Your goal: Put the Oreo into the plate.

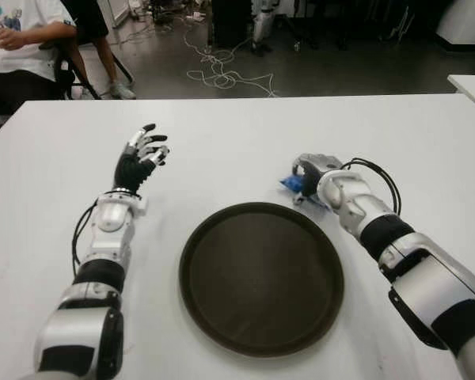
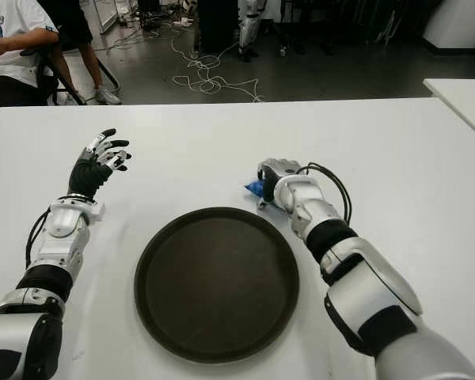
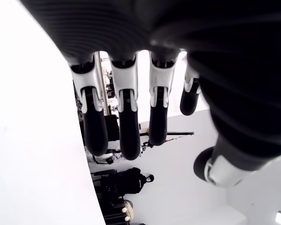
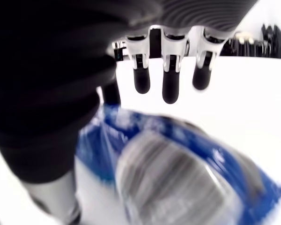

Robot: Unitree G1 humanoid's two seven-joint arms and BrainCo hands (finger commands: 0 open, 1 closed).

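Note:
The Oreo is a small blue packet (image 1: pixel 290 184) lying on the white table (image 1: pixel 222 142), just beyond the far right rim of the round dark plate (image 1: pixel 261 277). My right hand (image 1: pixel 309 169) hovers right over the packet. In the right wrist view its fingers (image 4: pixel 170 84) stretch out straight above the blue wrapper (image 4: pixel 178 178), not closed around it. The plate has nothing in it. My left hand (image 1: pixel 144 150) is held up left of the plate with its fingers spread and nothing in it.
A seated person (image 1: pixel 20 39) is at the table's far left corner. Cables (image 1: pixel 222 71) trail over the floor beyond the far edge. A second white table (image 1: pixel 473 85) shows at the far right.

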